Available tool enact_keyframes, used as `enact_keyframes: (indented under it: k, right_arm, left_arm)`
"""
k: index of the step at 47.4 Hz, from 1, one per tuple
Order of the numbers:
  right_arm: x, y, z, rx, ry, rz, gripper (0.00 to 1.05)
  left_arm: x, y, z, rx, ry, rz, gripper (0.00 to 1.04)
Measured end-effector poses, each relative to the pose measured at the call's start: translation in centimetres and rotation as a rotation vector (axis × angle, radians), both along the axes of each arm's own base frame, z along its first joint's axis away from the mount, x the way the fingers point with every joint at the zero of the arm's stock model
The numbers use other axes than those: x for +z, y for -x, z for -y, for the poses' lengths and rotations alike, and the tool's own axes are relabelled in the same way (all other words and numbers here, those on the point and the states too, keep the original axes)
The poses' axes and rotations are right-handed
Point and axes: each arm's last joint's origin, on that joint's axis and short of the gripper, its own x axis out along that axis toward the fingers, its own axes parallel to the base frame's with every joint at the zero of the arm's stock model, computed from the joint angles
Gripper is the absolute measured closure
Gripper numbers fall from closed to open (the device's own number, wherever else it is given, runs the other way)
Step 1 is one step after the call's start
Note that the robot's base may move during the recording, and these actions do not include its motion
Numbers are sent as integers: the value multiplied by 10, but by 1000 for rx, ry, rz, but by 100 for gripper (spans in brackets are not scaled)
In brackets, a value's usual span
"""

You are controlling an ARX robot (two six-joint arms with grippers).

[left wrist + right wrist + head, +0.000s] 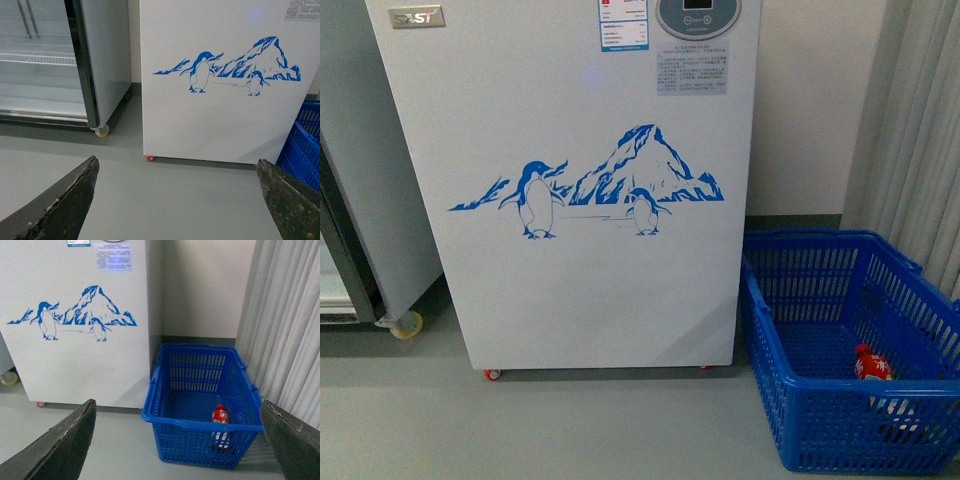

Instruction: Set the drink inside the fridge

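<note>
While the fridge [580, 150] reads SAST, the drink [872, 364] lies in a basket [820, 237].

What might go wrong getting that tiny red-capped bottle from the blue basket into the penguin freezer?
1. The small red-capped bottle sits low inside the blue plastic basket, close to its wall; the open right gripper may hit the mesh or topple it.
2. The white penguin-printed freezer's top is out of view, so it may be shut, blocking the drop.
</note>
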Motion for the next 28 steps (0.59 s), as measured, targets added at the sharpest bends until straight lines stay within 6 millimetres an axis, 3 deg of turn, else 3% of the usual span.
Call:
enact_keyframes:
  k: [28]
  right_arm:
    - [0,0,0,0,0,0,7]
  left_arm:
    - [0,0,0,0,0,0,8]
